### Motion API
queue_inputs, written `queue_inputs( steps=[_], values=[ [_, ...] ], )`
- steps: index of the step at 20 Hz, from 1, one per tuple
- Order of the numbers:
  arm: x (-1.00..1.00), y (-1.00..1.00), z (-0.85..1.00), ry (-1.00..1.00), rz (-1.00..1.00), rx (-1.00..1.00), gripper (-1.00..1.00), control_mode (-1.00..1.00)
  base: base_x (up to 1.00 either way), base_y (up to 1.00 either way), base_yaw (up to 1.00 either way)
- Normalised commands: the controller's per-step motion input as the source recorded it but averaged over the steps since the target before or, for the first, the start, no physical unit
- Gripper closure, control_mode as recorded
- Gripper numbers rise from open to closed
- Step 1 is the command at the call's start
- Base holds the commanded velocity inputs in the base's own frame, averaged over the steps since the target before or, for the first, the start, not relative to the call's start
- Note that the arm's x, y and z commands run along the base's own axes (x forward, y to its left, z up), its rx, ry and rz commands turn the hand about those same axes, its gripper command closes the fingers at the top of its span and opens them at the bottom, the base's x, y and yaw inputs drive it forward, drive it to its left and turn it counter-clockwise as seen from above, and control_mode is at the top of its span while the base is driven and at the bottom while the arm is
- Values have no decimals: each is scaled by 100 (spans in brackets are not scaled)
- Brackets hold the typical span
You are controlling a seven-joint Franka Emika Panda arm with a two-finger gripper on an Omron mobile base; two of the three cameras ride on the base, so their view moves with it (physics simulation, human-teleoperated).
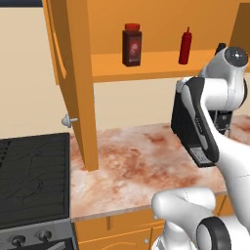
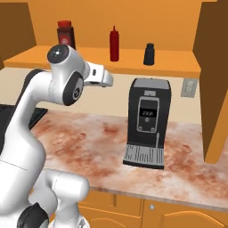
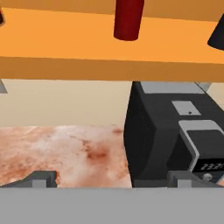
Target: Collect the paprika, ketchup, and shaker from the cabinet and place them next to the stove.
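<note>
The gripper [image 3: 112, 177] stands wide and empty, its two finger tips [image 3: 41, 177] far apart at the bottom of the hand view. It looks level at the shelf edge, below the items, with the coffee machine [image 3: 170, 131] close ahead at about 4 o'clock.

The step in hand seems to be the reach for a first item, and none of the three is collected yet. The ketchup [image 3: 128, 18] sits nearest the hand's line, at 12 o'clock in the hand view, so it is the likely pick. To do it well, the hand should rise above the shelf lip, keep clear of the coffee machine top, and go straight in with the jaws level on either side of the bottle's body, low on it so it does not tip.

Seen from the right base, the ketchup [image 2: 114, 43] stands upright on the cabinet [image 2: 107, 62] shelf, long axis vertical, nozzle pointing straight up. The paprika [image 2: 65, 34] is well apart at its 9 o'clock, upright, cap up. The shaker [image 2: 149, 54] is near at its 3 o'clock, upright, rounded top up.

The stove [image 1: 31, 185] lies at 8 o'clock in the left base view, with bare counter [image 1: 136, 171] beside it for setting things down.
</note>
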Motion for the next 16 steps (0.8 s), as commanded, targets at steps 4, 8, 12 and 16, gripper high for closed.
queue_inputs(
  steps=[4,8,12,16],
  values=[
    [25,-44,45,0,-19,0,-100,-100,0,0,0],
    [24,-48,22,-8,-19,0,-100,-100,0,0,0],
    [28,-46,18,-15,-12,2,-100,-100,0,0,0],
    [46,-34,8,-9,-6,7,-100,-100,0,0,0]
  ],
)
